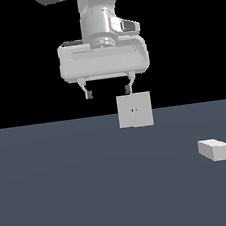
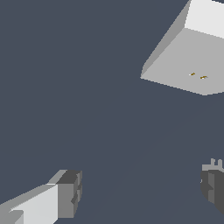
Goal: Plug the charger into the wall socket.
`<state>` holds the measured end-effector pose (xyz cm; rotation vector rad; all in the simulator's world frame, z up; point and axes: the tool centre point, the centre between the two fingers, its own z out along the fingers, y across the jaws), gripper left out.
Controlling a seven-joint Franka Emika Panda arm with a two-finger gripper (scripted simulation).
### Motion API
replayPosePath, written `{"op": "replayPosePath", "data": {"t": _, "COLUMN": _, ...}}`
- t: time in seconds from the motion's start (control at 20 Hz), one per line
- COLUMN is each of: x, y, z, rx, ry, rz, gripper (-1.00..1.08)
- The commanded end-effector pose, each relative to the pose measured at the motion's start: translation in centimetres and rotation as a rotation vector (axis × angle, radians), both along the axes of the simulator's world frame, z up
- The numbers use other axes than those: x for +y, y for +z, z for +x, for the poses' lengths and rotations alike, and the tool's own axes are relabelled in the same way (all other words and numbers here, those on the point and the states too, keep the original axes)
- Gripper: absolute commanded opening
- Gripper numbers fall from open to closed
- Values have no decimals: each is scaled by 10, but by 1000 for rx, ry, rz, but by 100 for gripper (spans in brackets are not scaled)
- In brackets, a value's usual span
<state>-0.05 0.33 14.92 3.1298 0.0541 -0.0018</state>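
Observation:
The charger (image 1: 215, 150) is a small light-grey elongated block lying on the dark floor at the exterior view's right. Its pronged end shows at the wrist view's right edge. The wall socket (image 1: 135, 110) is an upright light-grey square plate with a tiny yellowish mark at its centre; it also shows in the wrist view (image 2: 183, 61). My gripper (image 1: 107, 92) hangs open and empty above the floor, just above and to the left of the socket in the exterior view. Its fingertips (image 2: 69, 192) show in the wrist view with nothing between them.
The dark grey floor (image 1: 70, 191) stretches under everything. The arm's white hand body (image 1: 104, 59) sits above the fingers.

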Motion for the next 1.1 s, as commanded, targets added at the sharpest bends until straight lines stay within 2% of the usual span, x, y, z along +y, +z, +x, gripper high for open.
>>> {"op": "replayPosePath", "data": {"t": 0.0, "x": 0, "y": 0, "z": 0, "rx": 0, "ry": 0, "rz": 0, "gripper": 100}}
{"op": "replayPosePath", "data": {"t": 0.5, "x": -15, "y": -6, "z": -7, "rx": -29, "ry": -8, "rz": 0, "gripper": 100}}
{"op": "replayPosePath", "data": {"t": 1.05, "x": -65, "y": -28, "z": -30, "rx": -128, "ry": -35, "rz": -1, "gripper": 100}}
